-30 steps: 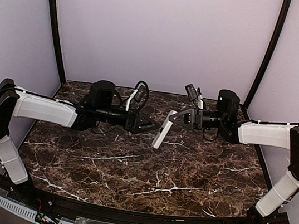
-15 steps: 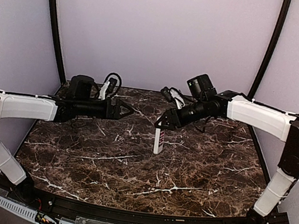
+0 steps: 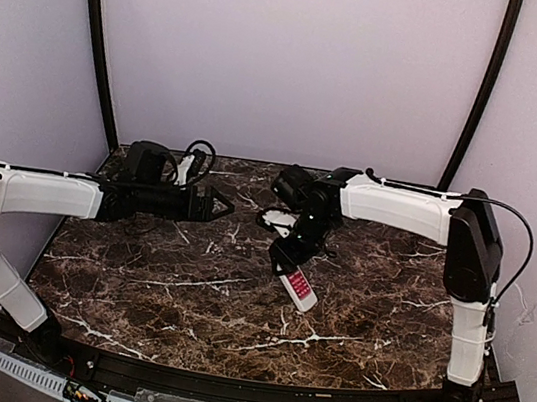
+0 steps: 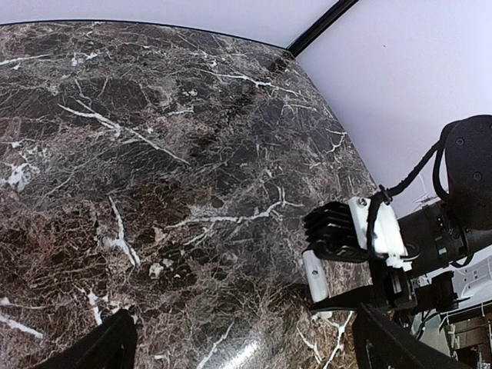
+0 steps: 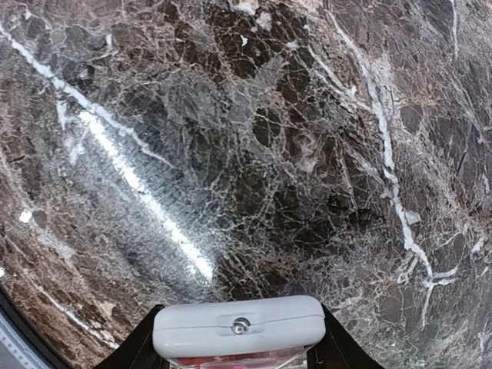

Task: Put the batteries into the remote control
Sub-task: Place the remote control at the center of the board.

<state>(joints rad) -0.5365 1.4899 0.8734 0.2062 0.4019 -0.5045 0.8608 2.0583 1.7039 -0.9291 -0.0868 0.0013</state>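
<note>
From above, you are holding the remote control [image 3: 298, 284] by its far end in your right gripper [image 3: 287, 257], jaws pinching its sides. It is slanting down toward you over the middle of the table [image 3: 183, 300], red button face up. Whether its low end is touching the marble, you cannot tell. Your left gripper [image 3: 222, 204] is hanging spread wide and carrying nothing, well apart from the remote and pointing toward it. No batteries are showing anywhere on the marble.

In the left wrist view, your spread left fingers [image 4: 108, 346] are framing bare marble, and the remote's white end is peeking from the right gripper near the lower right.

In the right wrist view, the remote's white end face, with a small screw in it, is sitting clamped between your right fingers [image 5: 142, 350], with red showing just beneath it.

The only container here is the remote's battery bay, and it is facing away from every camera, so what it is holding cannot be told. Loading cannot be confirmed: the batteries are out of sight, and the back needs turning up for checking.
</note>
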